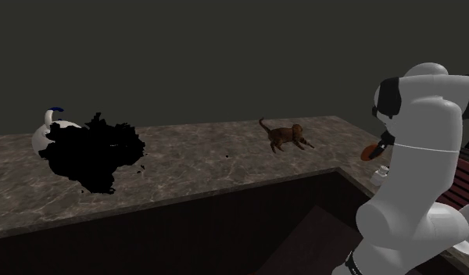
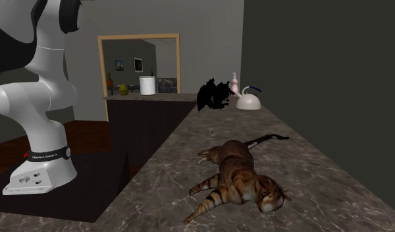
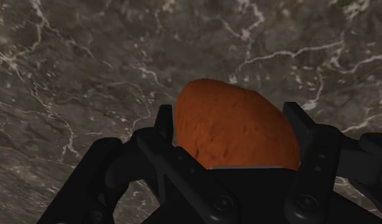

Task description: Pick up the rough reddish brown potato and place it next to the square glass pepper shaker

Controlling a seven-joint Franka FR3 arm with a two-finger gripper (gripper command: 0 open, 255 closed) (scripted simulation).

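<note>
Fingers [image 3: 163, 130] pinched potato [image 3: 237, 124] across its middle, above marbled tabletop [image 3: 88, 76]. Potato judged firm, rough-skinned, fairly light; mid-body hold looked sound.

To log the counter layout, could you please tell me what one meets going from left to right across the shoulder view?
jagged black shape → brown striped cat → reddish potato

Rough reddish-brown potato [image 3: 237, 130] (rounded, mottled) clasped in the gripper [image 3: 231, 122]
</note>
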